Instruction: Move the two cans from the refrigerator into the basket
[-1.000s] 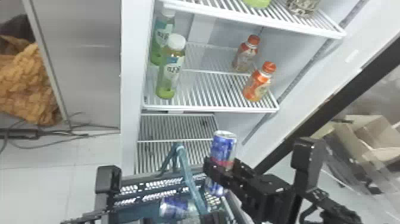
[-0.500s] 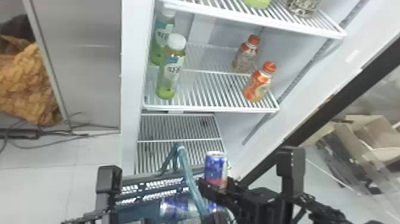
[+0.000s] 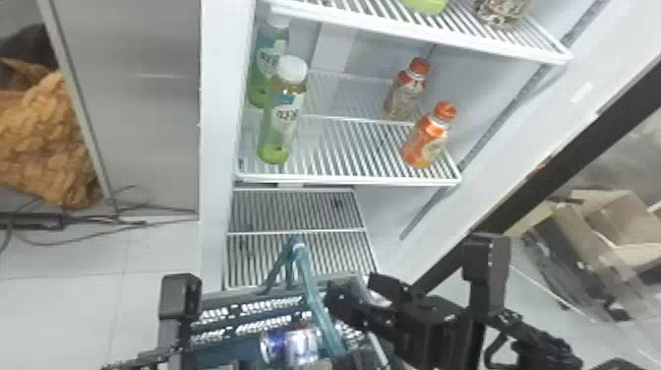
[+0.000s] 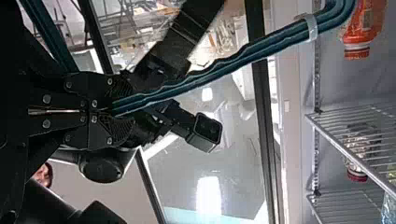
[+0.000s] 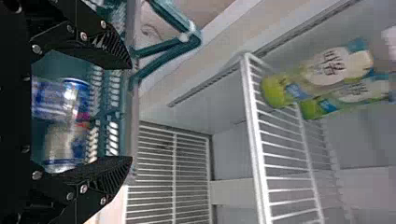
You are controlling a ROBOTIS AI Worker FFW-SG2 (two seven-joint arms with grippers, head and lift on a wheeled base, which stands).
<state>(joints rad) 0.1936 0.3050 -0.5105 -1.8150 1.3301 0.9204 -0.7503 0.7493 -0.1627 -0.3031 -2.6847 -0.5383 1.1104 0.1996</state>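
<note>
The right wrist view shows two cans (image 5: 65,147) lying side by side inside the basket (image 3: 221,324), while the head view shows orange-capped bottles (image 3: 427,140) on a refrigerator shelf (image 3: 344,181). The cans appear through the gap of the right tool (image 3: 351,291), whose fingers stand wide apart, holding nothing; the left tool (image 3: 361,358) is clamped around the basket's handle (image 3: 315,300)

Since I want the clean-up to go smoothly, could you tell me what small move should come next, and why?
I would probably ease the right tool up and away from the basket, fingers apart: its fingers stand open, cans appear to lie in the basket beyond them, and the left tool grips the handle.
</note>
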